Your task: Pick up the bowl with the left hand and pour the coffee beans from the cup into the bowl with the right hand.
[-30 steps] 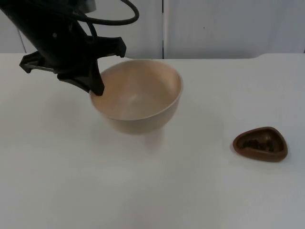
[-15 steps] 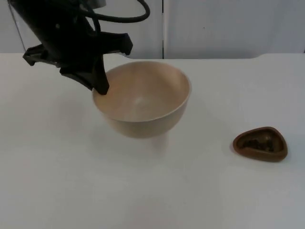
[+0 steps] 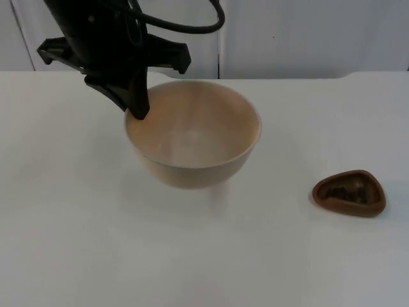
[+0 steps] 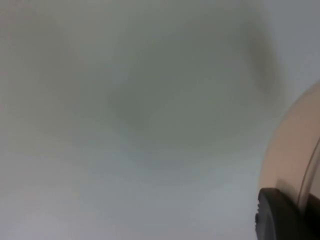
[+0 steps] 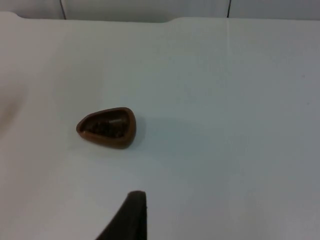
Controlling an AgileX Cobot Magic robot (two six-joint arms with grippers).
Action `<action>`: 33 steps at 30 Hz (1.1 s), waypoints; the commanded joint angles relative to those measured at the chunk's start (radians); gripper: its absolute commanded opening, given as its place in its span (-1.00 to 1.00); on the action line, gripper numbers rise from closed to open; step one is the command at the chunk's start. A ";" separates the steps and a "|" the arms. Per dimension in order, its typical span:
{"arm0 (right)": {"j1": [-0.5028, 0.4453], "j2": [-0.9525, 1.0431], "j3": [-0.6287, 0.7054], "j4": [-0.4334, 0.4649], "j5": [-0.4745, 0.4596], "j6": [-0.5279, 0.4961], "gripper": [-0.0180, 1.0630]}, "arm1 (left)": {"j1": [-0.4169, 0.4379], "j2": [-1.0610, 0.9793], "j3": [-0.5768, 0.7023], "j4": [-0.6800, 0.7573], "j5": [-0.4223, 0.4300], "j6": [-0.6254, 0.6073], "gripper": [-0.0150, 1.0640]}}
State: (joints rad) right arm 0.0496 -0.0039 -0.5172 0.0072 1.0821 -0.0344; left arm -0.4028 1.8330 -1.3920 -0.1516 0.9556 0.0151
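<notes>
- Top view first: my left gripper point(image 3: 137, 105) is clamped on the far-left rim of the bowl point(image 3: 192, 137), one finger dipping inside the wall, the other outside it.
- The bowl looks lifted off the table point(image 3: 77, 243). There's a soft shadow under it and no contact line I can make out, so I'd call it airborne, roughly level, and empty inside.
- Left wrist view backs that up: a black fingertip point(image 4: 280, 215) sits right against the pale curve of the bowl's rim point(image 4: 295, 160), with bare table beyond it.
- So the bowl pickup is basically done, I reckon. The pour hasn't started.
- My right gripper point(image 5: 131, 215) is waiting. From its wrist view I can see one dark fingertip poking in, and honestly can't tell if it's spread or pinched.
- The cup point(image 3: 349, 192) is a small brown teardrop-shaped thing standing on the table well to the right of the bowl, untouched, with the dark coffee beans point(image 3: 345, 191) inside. It sits ahead of the right gripper in the wrist view point(image 5: 107, 127), clear space all around.
- Next move, as I read it: right arm goes down to the cup and grabs it by the rim or sides without tipping it. It's low and oddly shaped, so the grip needs care. Then carry it over the bowl's opening and tilt.
</notes>
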 commanded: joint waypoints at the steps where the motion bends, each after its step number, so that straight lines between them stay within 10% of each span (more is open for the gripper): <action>1: 0.005 0.004 0.001 -0.002 -0.003 -0.003 0.98 | -0.005 -0.012 -0.009 -0.006 -0.003 -0.008 -0.98; 33: 0.005 0.064 -0.101 -0.007 -0.038 0.044 0.98 | -0.005 -0.012 -0.009 -0.016 -0.003 0.006 -0.98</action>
State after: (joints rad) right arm 0.0496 0.0521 -0.6116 0.0072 1.0640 0.0055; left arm -0.4028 1.8330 -1.3920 -0.1574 0.9516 0.0192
